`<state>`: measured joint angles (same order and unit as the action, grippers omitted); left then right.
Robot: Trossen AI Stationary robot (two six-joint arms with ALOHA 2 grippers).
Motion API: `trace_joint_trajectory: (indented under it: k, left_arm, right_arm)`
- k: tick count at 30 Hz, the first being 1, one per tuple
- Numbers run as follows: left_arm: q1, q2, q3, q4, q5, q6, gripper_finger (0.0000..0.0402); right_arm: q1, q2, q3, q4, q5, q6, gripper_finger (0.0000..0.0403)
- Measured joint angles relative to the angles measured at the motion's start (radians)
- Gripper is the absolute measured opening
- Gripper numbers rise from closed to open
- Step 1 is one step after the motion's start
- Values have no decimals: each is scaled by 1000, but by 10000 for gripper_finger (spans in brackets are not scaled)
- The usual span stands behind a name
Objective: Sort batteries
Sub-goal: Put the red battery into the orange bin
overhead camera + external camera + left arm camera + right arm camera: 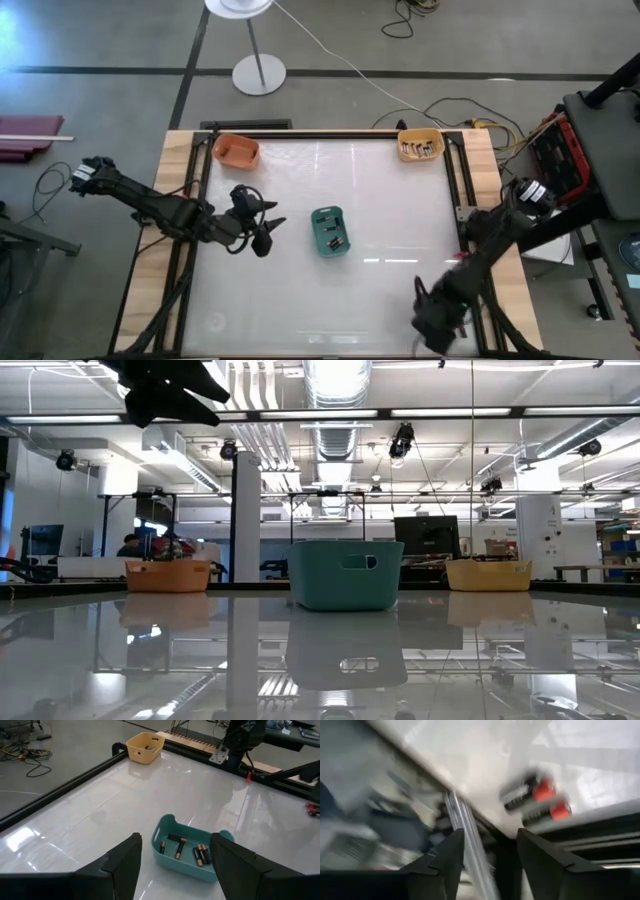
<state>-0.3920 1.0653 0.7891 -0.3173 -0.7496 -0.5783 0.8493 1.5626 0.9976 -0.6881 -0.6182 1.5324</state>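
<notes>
Your left tool hovers open and empty beside the teal bin mid-tabletop; right tool sits near the front edge. Left wrist shows dark, copper-ended batteries lying inside. Right wrist shows its fingers parted, holding nothing.

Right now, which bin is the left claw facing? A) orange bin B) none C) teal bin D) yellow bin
C: the left wrist view shows the teal bin, with batteries inside, between the open left claw fingers; the high view has that claw just left of it.
</notes>
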Motion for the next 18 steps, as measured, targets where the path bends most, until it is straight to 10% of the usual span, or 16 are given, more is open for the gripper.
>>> trace_joint_trajectory:
  k: [6,18]
  left_arm:
    - [0,0,0,-11,55,-16,212]
    - [-5,13,0,-30,112,-41,188]
  right_arm:
    - [138,45,104,-190,126,-378,236]
    - [225,111,73,-231,224,-504,309]
